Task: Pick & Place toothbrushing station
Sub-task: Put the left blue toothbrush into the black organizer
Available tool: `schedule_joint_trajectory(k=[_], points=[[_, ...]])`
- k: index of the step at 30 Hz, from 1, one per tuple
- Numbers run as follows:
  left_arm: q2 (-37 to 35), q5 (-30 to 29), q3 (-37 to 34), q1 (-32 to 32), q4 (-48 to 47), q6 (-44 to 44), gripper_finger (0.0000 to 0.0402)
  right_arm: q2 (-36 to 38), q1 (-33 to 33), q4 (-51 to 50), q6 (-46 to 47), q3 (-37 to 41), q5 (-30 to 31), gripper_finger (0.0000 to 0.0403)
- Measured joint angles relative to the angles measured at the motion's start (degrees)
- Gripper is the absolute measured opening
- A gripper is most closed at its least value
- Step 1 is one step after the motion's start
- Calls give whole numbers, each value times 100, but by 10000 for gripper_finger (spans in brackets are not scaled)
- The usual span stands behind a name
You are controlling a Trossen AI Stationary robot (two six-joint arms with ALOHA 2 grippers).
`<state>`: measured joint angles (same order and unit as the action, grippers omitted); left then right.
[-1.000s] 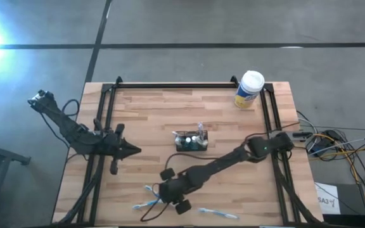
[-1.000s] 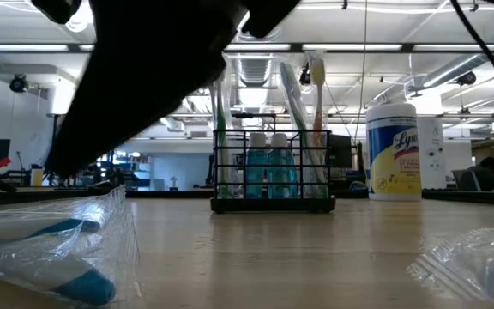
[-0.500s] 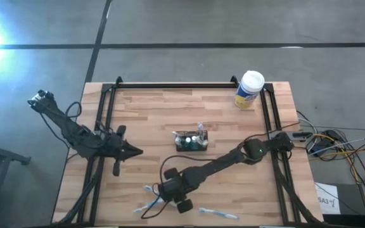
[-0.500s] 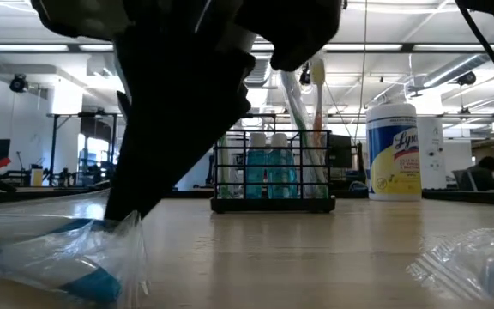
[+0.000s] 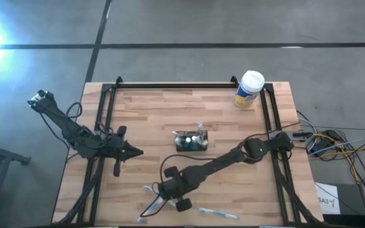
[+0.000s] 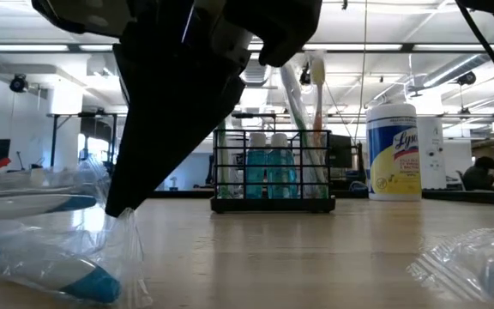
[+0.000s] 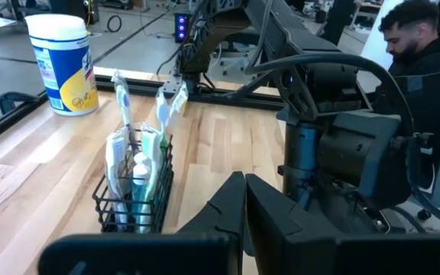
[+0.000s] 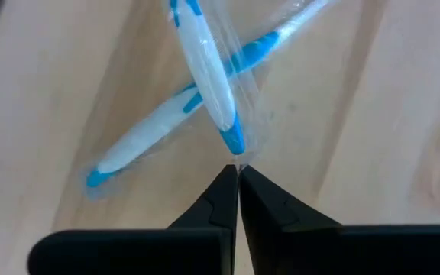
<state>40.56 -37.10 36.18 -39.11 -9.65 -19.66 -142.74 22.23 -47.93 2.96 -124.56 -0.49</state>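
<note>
Since the earlier frames the right gripper (image 8: 237, 172) has gone from jaws apart to jaws fully together, pinching the clear wrapper at the end of a wrapped blue-and-white toothbrush (image 8: 205, 72). That toothbrush has lifted at one end; in the high view it now angles away from the gripper toward the table's near edge.

Right wrist view: fingers meet tip to tip, with only film between them. The grip looks to be on the wrapper alone, not the handle, so I judge it thin and liable to slip or tear. A second wrapped toothbrush (image 8: 155, 126) lies crossed under the first, flat on the wood; it could be dragged along.

Low view: the right gripper's dark bulk fills the upper left, and the crinkled wrapper (image 6: 110, 249) hangs from its tip just above the table.

A third wrapped toothbrush (image 5: 215, 213) lies near the front edge, apart from the pair.

The toothbrushing station (image 5: 191, 140), a black wire rack, stands upright near the table's middle, well behind the gripper, already holding brushes and small blue-green bottles. Presumably the held brush is meant for one of its slots.

Left gripper (image 5: 134, 151) waits over the table's left side, jaws closed on nothing, pointed toward the station.

A yellow wipes canister (image 5: 249, 90) stands at the far right corner, clear of the work. A person (image 7: 426, 72) sits beyond the table in the left wrist view.
</note>
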Motion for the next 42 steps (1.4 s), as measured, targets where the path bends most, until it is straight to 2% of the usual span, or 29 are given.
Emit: schedule_joint_trajectory(k=[9, 14, 20, 24, 28, 34, 37, 42], points=[[0, 0, 0, -2, 0, -31, 16, 71, -189, -821, 447, -6, 564, 8], [0, 0, 1, -2, -39, -42, 16, 272, -220, -1349, 749, -6, 542, 8], [11, 0, 0, -7, -87, -50, 16, 349, -187, -1532, 719, 3, 620, 8], [25, 1, 0, -7, -101, -139, 16, 442, -184, -1813, 752, 3, 828, 15], [28, 11, 0, -7, -178, -169, 16, 450, -185, -2120, 910, 5, 1072, 47], [28, 13, 0, -7, -199, -177, 16, 464, -182, -2188, 701, 7, 1210, 120], [28, 17, 0, -7, -200, -166, 16, 546, -146, -2044, 229, 7, 1265, 156], [28, 26, 0, -7, -218, -160, 16, 651, 14, -1162, -832, 7, 1211, 200]])
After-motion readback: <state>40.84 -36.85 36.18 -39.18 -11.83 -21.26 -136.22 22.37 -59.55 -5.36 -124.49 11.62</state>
